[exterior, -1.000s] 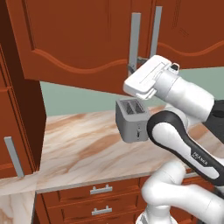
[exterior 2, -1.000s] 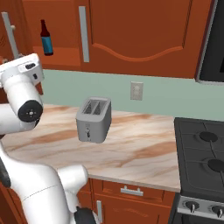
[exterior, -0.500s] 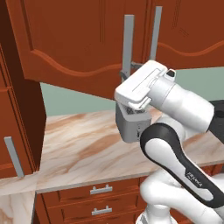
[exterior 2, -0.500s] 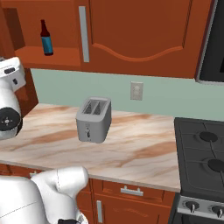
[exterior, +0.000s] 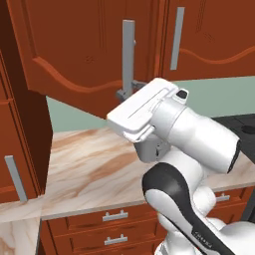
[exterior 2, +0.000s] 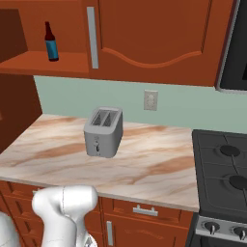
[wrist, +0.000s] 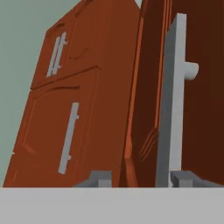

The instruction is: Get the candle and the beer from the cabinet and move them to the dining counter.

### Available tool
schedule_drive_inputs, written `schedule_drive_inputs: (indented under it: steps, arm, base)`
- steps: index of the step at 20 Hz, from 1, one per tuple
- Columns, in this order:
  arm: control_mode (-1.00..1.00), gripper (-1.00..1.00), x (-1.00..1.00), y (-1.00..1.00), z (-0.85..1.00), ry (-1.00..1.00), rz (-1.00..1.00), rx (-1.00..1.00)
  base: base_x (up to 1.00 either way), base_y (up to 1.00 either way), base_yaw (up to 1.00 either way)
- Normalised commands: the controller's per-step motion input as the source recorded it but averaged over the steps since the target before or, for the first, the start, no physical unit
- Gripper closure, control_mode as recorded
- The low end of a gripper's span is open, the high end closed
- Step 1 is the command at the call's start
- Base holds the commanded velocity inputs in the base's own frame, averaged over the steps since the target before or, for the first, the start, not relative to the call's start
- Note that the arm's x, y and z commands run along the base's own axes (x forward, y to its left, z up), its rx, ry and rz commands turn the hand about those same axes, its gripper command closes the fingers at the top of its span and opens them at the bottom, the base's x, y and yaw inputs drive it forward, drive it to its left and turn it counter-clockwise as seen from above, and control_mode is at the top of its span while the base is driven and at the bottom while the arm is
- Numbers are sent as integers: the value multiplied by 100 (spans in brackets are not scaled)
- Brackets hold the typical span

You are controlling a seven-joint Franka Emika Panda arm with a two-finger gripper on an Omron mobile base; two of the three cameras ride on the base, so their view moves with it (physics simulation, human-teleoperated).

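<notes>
Standing in the cabinet (exterior 2: 58,65) — the beer (exterior 2: 50,42)

- My jaws (wrist: 141,180) have swung left with the door handle (exterior: 128,60), the grey bar standing just by my right tip.
- The cabinet (exterior 2: 58,62) door (exterior: 74,60) has opened wider.
- The beer (exterior 2: 50,42) on the shelf now stands uncovered.
- My arm has left the right base view's upper left.

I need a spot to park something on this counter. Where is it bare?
The marbled counter is bare left of the toaster toward the tall cabinet side, and right of it up to the stove. The beer stands alone on its shelf.
</notes>
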Motion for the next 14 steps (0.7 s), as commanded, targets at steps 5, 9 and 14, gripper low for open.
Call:
schedule_drive_inputs:
  steps: [5,9,14]
  arm:
    - [-100,100,-21,82,2,0,0,-8]
    - [-100,100,-13,74,5,3,0,-7]
    - [-100,100,0,50,3,2,0,-4]
  base:
    - [0,0,0]
    - [0,0,0]
    - [0,0,0]
